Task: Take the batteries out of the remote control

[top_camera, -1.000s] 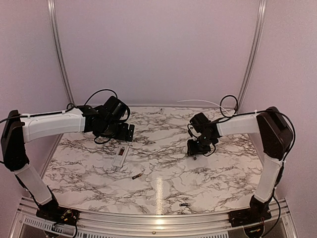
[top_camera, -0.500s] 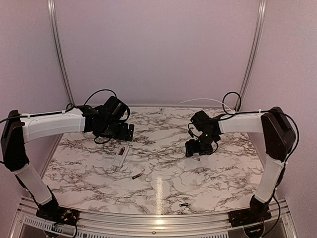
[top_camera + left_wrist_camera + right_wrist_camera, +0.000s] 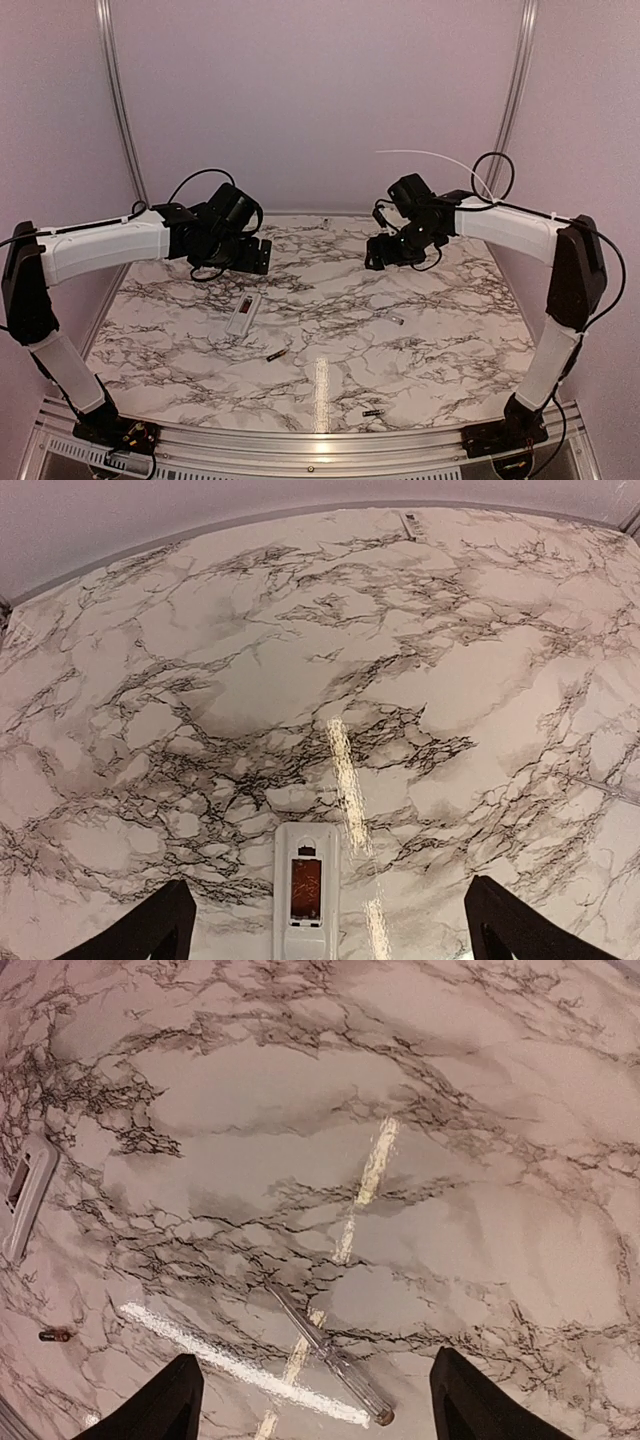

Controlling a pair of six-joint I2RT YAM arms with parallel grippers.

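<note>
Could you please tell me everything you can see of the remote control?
The remote control is a slim white plastic rectangle lying flat on the marble table, back up, a dark reddish recess showing. The open left gripper hovers near it without touching; only the table touches it.

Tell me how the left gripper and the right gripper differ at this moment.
The left gripper hangs over the remote control; the right gripper hangs over the marble table, far from it. The left gripper is at the table's left, the right gripper toward its back right. Both are open and empty.
</note>
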